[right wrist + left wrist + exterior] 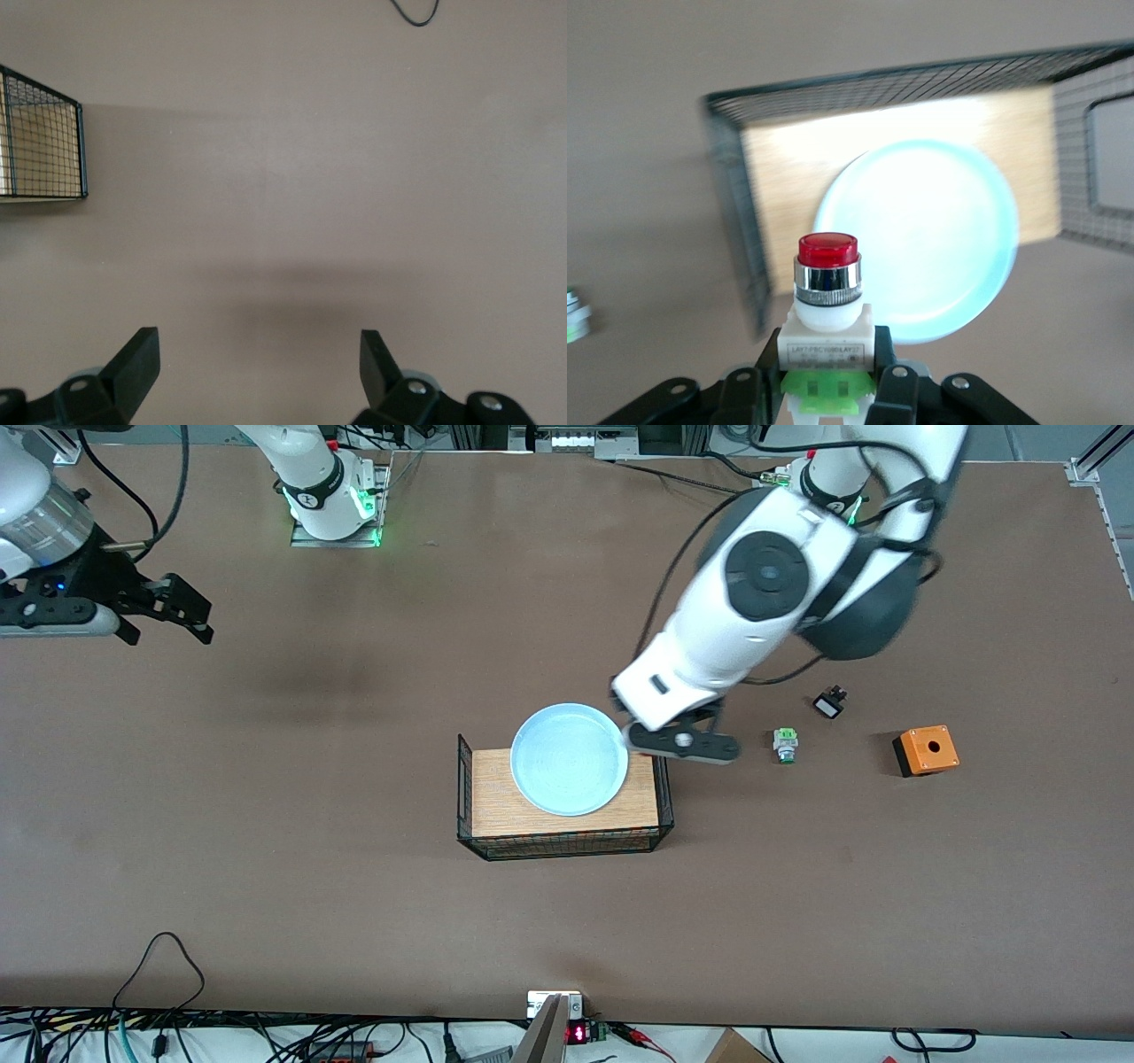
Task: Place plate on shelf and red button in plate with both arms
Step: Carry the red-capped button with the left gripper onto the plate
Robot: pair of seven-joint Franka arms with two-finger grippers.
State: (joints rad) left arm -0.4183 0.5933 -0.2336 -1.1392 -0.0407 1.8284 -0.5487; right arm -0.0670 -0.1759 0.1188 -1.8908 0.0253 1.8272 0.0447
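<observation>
A: Red button [828,301]? 
B: Pinched upright in left gripper [826,387], cap toward the plate [570,758], just over the basket [563,843] edge; likely headed onto the plate.
A: Plate?
B: Sits in the basket on its wood base, one rim out past the open back.
A: Right gripper [182,609]?
B: Waiting, fingers wide, empty, over bare table.
A: Counts?
B: One plate, one basket, one spare green switch [785,744], one black part [829,704], one orange box [926,750].
</observation>
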